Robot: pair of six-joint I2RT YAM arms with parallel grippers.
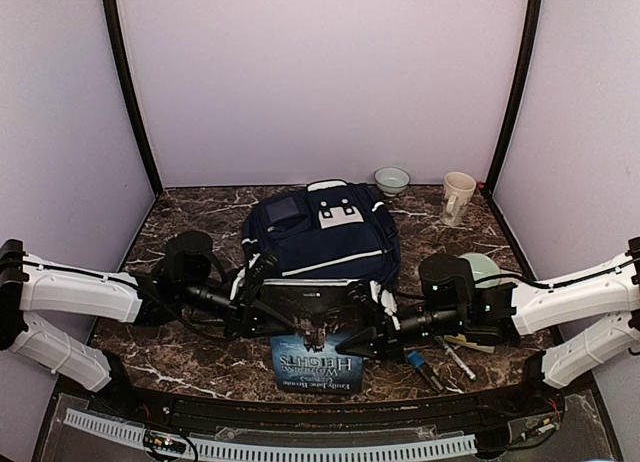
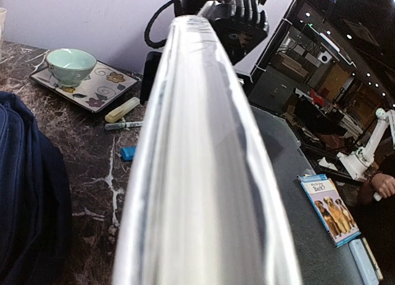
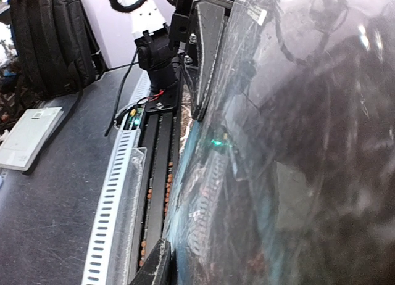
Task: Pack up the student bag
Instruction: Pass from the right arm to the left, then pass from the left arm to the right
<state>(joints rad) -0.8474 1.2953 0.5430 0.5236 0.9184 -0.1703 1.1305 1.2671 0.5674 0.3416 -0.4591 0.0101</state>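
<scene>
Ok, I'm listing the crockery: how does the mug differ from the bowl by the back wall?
The mug is cream, the bowl pale green. The mug is tall and narrow with a handle; the bowl is low, wide and handleless. The bowl stands nearer the backpack, the mug farther right. Both stand upright on the marble table near the back wall.

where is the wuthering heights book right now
In the top view the book is at the near centre of the table, just in front of the student bag, between the left gripper and the right gripper.
</scene>
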